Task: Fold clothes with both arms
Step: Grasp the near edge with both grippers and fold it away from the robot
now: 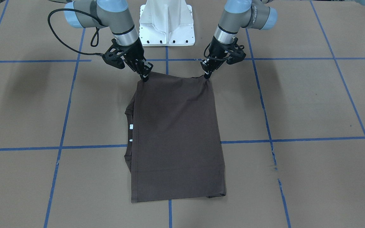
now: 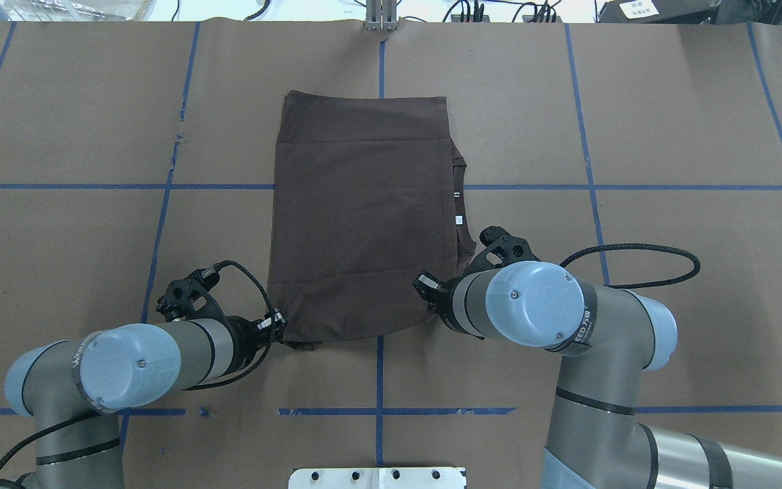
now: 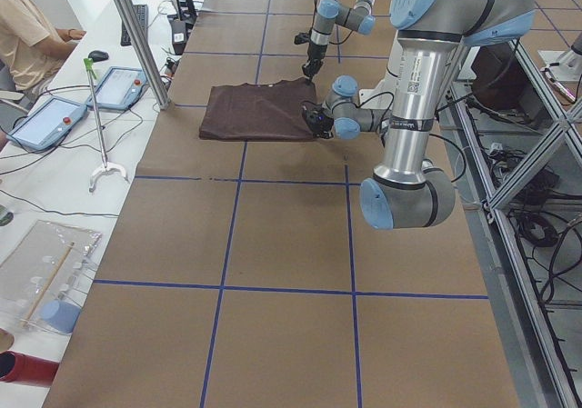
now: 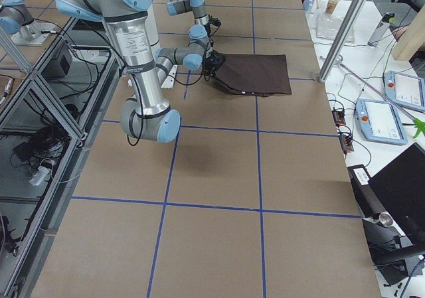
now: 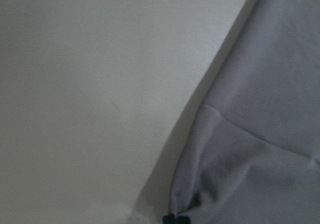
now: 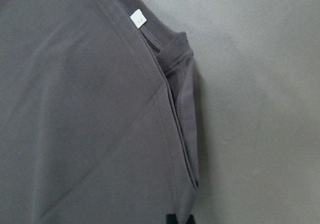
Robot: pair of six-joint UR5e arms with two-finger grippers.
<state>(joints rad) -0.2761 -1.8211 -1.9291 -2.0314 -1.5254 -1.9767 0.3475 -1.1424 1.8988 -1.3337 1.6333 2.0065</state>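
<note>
Shirt [image 1: 176, 136] lies part-folded, flat mid-worktop [image 1: 296, 104], long axis running straight away from the robot. Left gripper [image 1: 207, 75] and right gripper [image 1: 145, 77] are each clenched on one robot-side corner. The cloth stretches forward from both, so neither arm is nearer. Next fold likely goes along that axis.

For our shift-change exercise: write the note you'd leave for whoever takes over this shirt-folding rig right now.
Left gripper: shut on the near corner of the shirt on its side.
Right gripper: shut on the other near corner, on the neck tag side.
Done: shirt lies on the table as a folded rectangle.
Left: probably pull the near edge further toward the robot, then release.
</note>
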